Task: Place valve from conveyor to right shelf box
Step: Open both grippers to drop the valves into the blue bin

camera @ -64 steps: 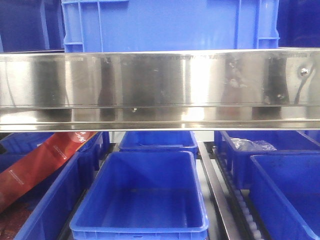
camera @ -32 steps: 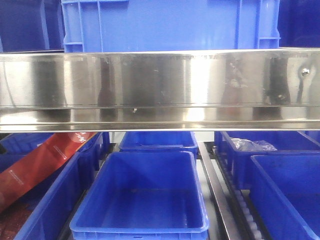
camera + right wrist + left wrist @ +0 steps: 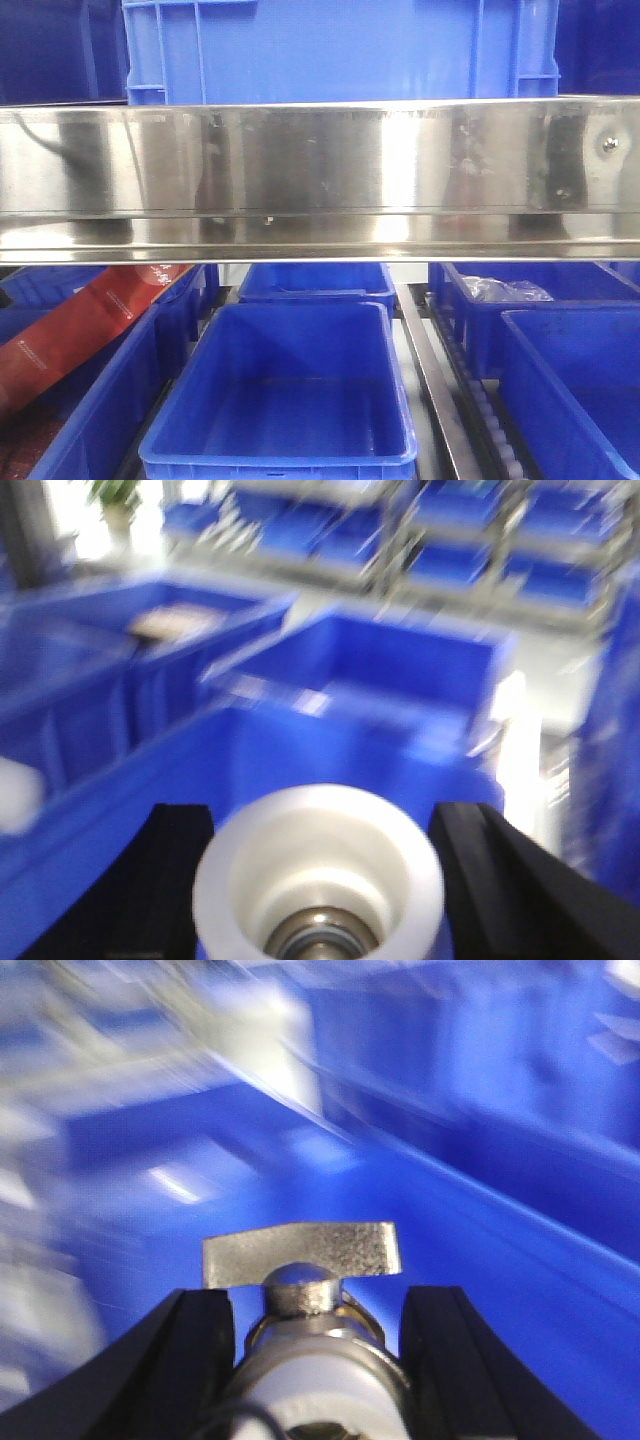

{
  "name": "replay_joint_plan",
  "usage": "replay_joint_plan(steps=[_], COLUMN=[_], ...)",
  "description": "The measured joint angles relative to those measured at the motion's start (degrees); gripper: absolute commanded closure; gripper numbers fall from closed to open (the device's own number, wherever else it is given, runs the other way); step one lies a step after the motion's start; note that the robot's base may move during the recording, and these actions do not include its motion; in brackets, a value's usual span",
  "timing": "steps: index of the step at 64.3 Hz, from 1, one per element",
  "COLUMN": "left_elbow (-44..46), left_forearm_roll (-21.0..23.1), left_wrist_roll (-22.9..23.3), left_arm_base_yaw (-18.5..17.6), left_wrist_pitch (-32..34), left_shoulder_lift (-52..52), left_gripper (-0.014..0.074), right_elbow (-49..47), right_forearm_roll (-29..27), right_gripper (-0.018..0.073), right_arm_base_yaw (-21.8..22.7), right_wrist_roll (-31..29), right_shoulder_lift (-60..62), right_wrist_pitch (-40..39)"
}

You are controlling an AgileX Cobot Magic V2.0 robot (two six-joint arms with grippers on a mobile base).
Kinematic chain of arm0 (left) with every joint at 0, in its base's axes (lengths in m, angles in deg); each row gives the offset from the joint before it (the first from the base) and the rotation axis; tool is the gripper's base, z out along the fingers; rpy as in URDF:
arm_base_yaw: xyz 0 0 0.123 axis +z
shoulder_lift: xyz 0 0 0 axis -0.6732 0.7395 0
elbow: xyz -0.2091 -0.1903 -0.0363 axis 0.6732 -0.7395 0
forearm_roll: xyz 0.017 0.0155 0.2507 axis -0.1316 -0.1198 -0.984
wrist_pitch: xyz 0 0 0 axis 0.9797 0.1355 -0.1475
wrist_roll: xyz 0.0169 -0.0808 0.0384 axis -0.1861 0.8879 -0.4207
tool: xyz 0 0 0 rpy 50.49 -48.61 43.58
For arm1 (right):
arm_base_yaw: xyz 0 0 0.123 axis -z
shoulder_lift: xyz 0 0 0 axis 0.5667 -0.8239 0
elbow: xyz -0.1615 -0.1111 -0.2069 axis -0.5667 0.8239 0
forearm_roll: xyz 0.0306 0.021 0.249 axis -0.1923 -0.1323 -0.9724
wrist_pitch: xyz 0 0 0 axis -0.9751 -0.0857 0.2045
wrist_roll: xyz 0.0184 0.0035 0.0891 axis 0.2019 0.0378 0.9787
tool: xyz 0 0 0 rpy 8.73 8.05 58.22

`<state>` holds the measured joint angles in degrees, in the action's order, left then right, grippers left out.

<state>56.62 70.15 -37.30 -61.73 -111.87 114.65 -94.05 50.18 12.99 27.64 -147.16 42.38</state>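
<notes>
My left gripper [image 3: 318, 1360] squeezes the valve [image 3: 300, 1255] by its body over a blue box [image 3: 490, 1260], ready to drop it. My right gripper [image 3: 320, 885] hugs a white round part [image 3: 320, 830], maybe another valve; it's blurry.

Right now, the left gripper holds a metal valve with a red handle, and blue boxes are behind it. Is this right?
Not quite. The left gripper does hold the metal valve, with blue boxes behind it, but the handle is plain silver metal, not red. The left wrist view shows it.
</notes>
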Motion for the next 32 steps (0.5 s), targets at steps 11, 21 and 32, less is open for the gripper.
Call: replay_joint_plan(steps=[11, 21, 32], left_elbow=[0.0, 0.0, 0.0], left_forearm_roll=[2.44, 2.65, 2.86], left_wrist_roll=[0.0, 0.0, 0.0], left_arm_base_yaw=[-0.5, -0.5, -0.5], left_wrist_pitch=[-0.47, -0.59, -1.85], left_shoulder_lift=[6.41, 10.28, 12.02], left_gripper=[0.0707, 0.0703, 0.0449], right_elbow=[0.0, 0.0, 0.0], right_forearm_roll=[-0.5, -0.5, -0.5], right_gripper=[0.0713, 0.0687, 0.0435], right_arm_base_yaw=[-0.7, -0.79, -0.79], right_wrist_roll=[0.0, 0.0, 0.0], right_shoulder_lift=[-6.26, -11.12, -13.88], right_wrist_pitch=[1.62, 3.12, 4.43])
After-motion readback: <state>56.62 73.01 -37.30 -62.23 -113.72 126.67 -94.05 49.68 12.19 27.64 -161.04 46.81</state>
